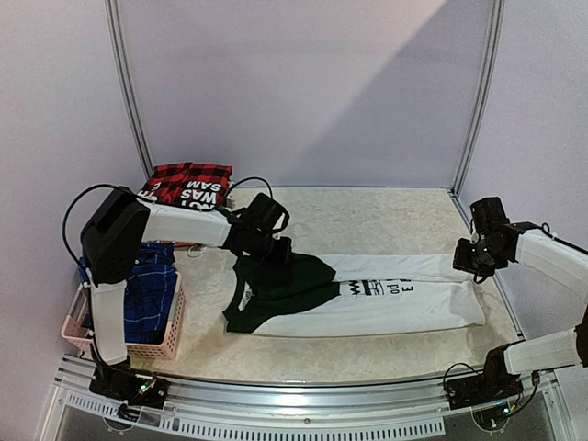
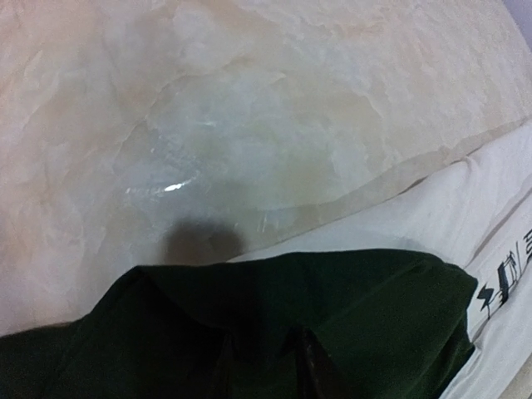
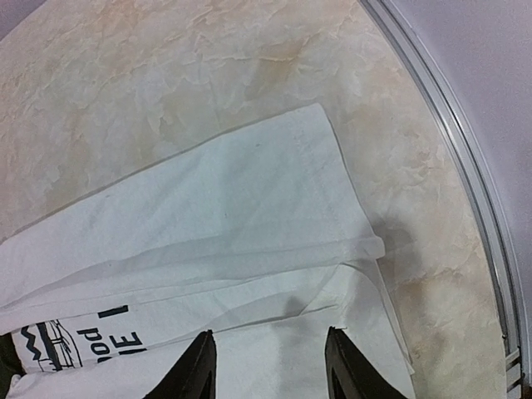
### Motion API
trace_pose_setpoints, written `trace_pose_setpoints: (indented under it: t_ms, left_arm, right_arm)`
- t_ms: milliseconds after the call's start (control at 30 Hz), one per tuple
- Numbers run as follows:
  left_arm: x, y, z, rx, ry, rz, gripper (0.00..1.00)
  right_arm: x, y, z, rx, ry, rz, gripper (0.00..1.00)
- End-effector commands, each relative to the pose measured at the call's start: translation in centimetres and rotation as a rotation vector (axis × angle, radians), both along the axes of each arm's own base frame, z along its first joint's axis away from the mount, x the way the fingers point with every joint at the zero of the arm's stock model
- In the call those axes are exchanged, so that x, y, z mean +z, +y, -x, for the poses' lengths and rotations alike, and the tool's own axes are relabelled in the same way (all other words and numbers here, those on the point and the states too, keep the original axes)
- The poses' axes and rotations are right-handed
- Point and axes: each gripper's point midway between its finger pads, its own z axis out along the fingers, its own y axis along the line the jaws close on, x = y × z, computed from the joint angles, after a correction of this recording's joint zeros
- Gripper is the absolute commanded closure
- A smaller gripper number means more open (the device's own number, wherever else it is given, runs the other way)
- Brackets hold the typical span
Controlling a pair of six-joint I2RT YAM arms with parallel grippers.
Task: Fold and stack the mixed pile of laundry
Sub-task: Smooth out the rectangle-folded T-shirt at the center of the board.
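Spanning the gap between both grippers, the white T-shirt point(image 1: 395, 308) lies flat on the bench point(image 1: 367, 216), folded into a long strip: its dark part point(image 1: 285, 280) is directly under the left gripper point(image 1: 278, 250), its hem end under the right gripper point(image 1: 470, 260). Left wrist view: dark fabric point(image 2: 291, 316) fills the bottom edge and the black fingers are lost against it, so cannot tell if the left gripper is pinching cloth or just hovering. Right wrist view: right gripper point(image 3: 268, 337) stands moderately parted, both fingertips point(image 3: 199, 366) showing just above the white hem layers point(image 3: 249, 191), nothing visibly clamped. Behind the left gripper, well apart: a folded stack, red-and-black plaid shirt point(image 1: 188, 172) with a black printed piece point(image 1: 197, 191) on top. To that gripper's outer side, nearer the arm bases: pink basket point(image 1: 156, 349) with a blue plaid piece point(image 1: 152, 285) in it. Handling guess: thin jersey, light, limp, no stiffness, and the layers likely slide on each other and on the glossy bench, so a one-point lift would probably let the strip sag and unfold. Best hold looks like pinching through all layers at each end near the corners, collar side left, hem side right, then carrying one end over the other.
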Motion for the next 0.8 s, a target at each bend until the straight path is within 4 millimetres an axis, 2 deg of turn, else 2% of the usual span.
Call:
trace_pose_setpoints:
  t_ms: [0, 67, 133, 233, 367, 500, 600, 767]
  left_arm:
    - [0.5, -0.4, -1.1, 0.011, -0.025, 0.017, 0.80]
    - [0.5, -0.5, -1.1, 0.012, -0.024, 0.020, 0.92]
    - [0.6, -0.6, -1.2, 0.013, -0.026, 0.021, 1.00]
    - [0.7, -0.6, -1.2, 0.016, -0.028, 0.025, 1.00]
    - [2.1, -1.1, -0.3, 0.012, -0.049, 0.050, 1.00]
    - [4.3, -2.5, 1.9, -0.016, -0.097, 0.083, 1.00]
    - [5.6, -3.8, 4.0, -0.034, -0.132, 0.102, 1.00]
    - [6.6, -6.2, 7.9, -0.075, -0.166, 0.113, 1.00]
  right_arm:
    - [0.2, 0.5, 0.1, 0.019, -0.014, -0.003, 0.55]
    - [0.2, 0.5, 0.1, 0.021, -0.014, -0.002, 0.55]
    - [0.3, 0.5, 0.1, 0.021, -0.015, 0.000, 0.55]
    - [0.2, 0.5, 0.1, 0.022, -0.013, 0.002, 0.55]
    - [0.2, 0.6, 0.1, 0.024, -0.012, 0.004, 0.55]
    - [0.5, 0.7, 0.1, 0.026, -0.021, -0.005, 0.56]
    - [1.0, 1.7, 0.0, 0.054, -0.040, -0.050, 0.56]
    - [2.4, 2.5, 0.1, 0.075, -0.084, -0.089, 0.56]
